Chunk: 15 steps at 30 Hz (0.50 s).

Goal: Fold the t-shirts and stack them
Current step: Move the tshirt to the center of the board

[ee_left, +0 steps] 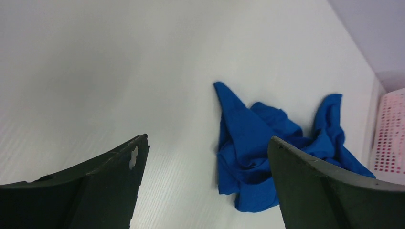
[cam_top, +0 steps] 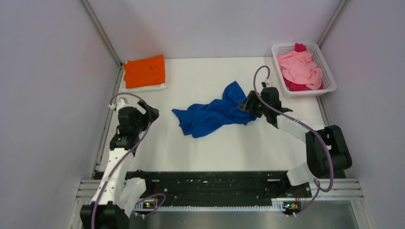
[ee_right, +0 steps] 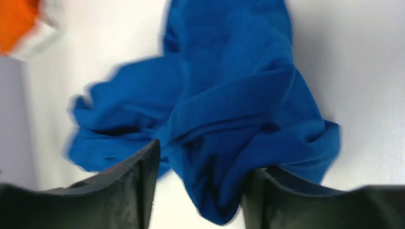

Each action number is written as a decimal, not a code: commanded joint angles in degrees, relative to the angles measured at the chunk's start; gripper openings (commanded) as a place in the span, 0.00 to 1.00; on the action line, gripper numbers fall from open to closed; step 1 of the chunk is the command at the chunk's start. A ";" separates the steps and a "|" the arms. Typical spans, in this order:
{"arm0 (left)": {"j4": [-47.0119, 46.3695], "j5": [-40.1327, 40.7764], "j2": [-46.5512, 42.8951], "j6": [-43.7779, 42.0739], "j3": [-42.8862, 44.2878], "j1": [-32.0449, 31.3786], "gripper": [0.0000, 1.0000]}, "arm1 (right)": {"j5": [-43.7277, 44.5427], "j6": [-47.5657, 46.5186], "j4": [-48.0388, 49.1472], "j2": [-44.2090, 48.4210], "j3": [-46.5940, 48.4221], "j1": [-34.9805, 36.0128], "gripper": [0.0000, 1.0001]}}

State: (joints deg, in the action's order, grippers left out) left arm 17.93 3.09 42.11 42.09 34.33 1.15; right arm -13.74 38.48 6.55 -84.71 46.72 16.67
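The royal-blue t-shirt point(cam_top: 215, 114) lies crumpled in the middle of the table, its lettering hidden. My right gripper point(cam_top: 248, 104) is at its right end; in the right wrist view the gripper point(ee_right: 203, 157) is open, its jaws apart either side of a hanging fold of the blue t-shirt point(ee_right: 229, 109). My left gripper point(cam_top: 152, 112) is open and empty, left of the shirt and apart from it; in the left wrist view the gripper point(ee_left: 207, 138) faces the blue t-shirt point(ee_left: 253, 143). The orange t-shirt point(cam_top: 144, 70) lies folded at the back left.
A white mesh basket point(cam_top: 329, 81) at the back right holds pink t-shirts point(cam_top: 300, 67) and a magenta one point(cam_top: 300, 47). A white cloth edge point(cam_top: 148, 88) shows under the orange t-shirt. Grey walls close in the table on three sides.
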 commanded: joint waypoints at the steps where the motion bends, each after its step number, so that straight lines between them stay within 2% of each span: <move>1: -6.95 -6.41 10.49 -0.58 -0.14 0.25 0.99 | 17.62 -6.31 0.27 3.05 1.31 0.33 0.65; 2: -7.24 -7.29 12.94 -0.69 0.31 0.14 0.99 | 20.69 -6.99 -1.01 2.79 1.72 0.22 0.75; 3: -8.35 -8.55 15.41 -0.78 0.57 0.17 0.99 | 23.67 -7.89 -1.61 2.73 1.74 0.12 0.95; 4: -9.43 -9.67 17.57 -0.83 0.69 0.09 0.99 | 26.45 -8.55 -1.96 2.71 1.65 0.10 0.98; 10: -14.72 -16.31 30.22 -0.97 1.36 -0.21 0.99 | 39.65 -11.75 -5.37 5.34 1.28 -0.03 0.99; 15: -15.04 -17.47 37.90 -1.55 4.00 -2.27 0.99 | 47.70 -10.86 -6.46 9.85 -0.08 0.03 0.99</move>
State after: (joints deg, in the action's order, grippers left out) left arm 7.16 -11.27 76.42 41.71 34.87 0.69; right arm 23.53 28.47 0.30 -80.07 45.87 16.73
